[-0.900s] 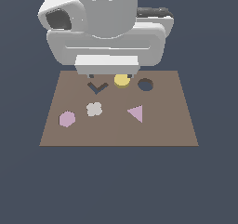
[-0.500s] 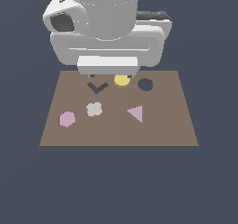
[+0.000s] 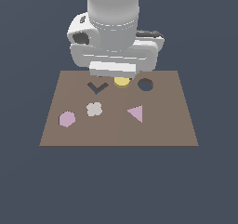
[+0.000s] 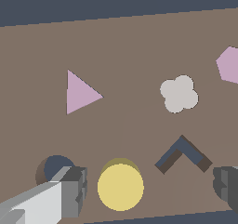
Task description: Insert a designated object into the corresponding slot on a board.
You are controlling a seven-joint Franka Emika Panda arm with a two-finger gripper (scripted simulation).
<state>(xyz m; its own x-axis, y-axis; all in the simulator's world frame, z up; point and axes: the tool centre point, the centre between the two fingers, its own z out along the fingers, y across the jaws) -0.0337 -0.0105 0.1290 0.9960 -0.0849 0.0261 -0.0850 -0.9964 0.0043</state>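
Board (image 3: 118, 125): we see a large flat brown panel lying on a dark floor, carrying all the small shapes and cutouts.
Arm (image 3: 111, 28): our white arm hangs over the far edge of the board and hides that edge in the exterior view.
Gripper (image 4: 151, 186): we hold it above the yellow disc with the fingers (image 4: 74, 190) spread wide, one on each side of the disc and clear of it; nothing is held between them.
Triangle (image 3: 135, 112): a pink piece lying flat, nearer the camera than the hole in the exterior view.
Hexagon (image 3: 67, 119): a pink piece near the edge on the exterior view's left.
Clover piece (image 3: 94, 108): pale grey, between the hexagon and the triangle.
Chevron cutout (image 3: 97, 87): a dark V-shaped recess just beside the disc, on the exterior view's left of it.
Hole (image 3: 145, 84): a dark round slot, empty, on the exterior view's right of the disc.
Disc (image 4: 120, 186): yellow, round, flat on the board between the chevron cutout and the hole, apart from both.
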